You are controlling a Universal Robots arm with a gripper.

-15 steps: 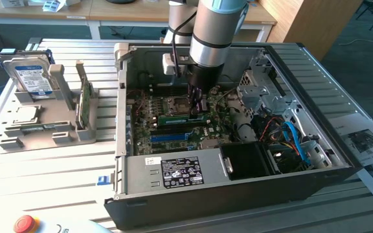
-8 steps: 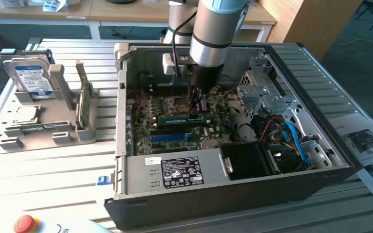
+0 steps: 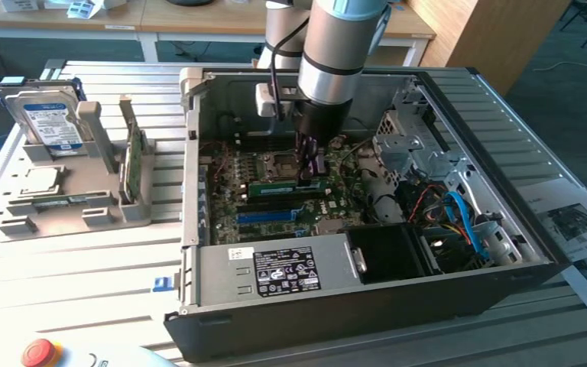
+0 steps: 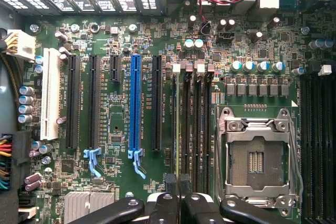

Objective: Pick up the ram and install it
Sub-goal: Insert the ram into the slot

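Fingers nearly closed, pinching the ram on edge over the motherboard

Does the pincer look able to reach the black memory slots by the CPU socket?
Likely yes: the pincer, gripping the ram, sits right over the memory slots, with nothing lying between them.

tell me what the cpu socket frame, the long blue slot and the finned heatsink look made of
CPU socket frame: bare metal, likely steel, with a bright silvery sheen. Long blue slot: moulded plastic, even glossy colour. Finned heatsink: probably aluminium, matte pale grey ribs.
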